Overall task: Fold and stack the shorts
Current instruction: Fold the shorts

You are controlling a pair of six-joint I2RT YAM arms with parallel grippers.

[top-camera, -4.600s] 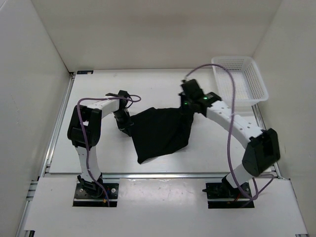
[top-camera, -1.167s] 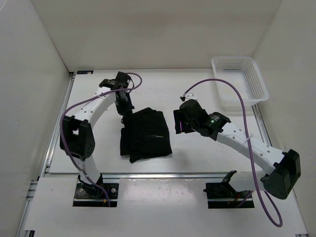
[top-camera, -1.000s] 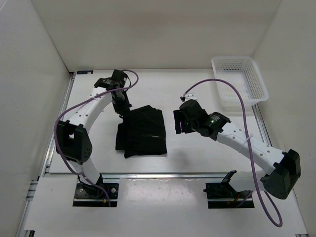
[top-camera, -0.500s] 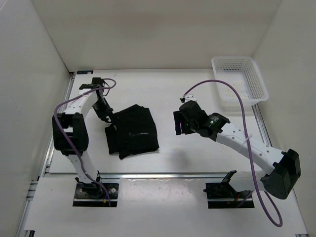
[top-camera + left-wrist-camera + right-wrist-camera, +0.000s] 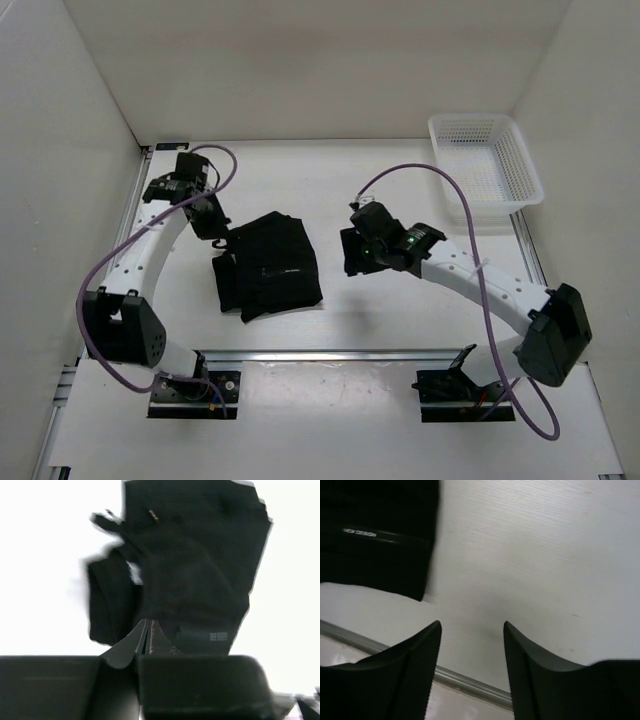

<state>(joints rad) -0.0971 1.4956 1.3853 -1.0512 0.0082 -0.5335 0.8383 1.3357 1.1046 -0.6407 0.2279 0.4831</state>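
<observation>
White table (image 5: 400, 320), top view: the shorts (image 5: 268, 265) lay folded left of centre, towards the near edge; left gripper (image 5: 218, 230) at their far-left corner; right gripper (image 5: 350, 258) near their right edge
Left wrist view: jaws pressed together at the hem; cloth between them, unclear
Right wrist view: jaws spread, empty, over bare surface
Step done well: left flap looked loose; tucking it square, edges matched, seemed wise

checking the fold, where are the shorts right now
Top view: the shorts lie folded on the table, left of centre, just right of the left arm and left of the right arm.
</observation>
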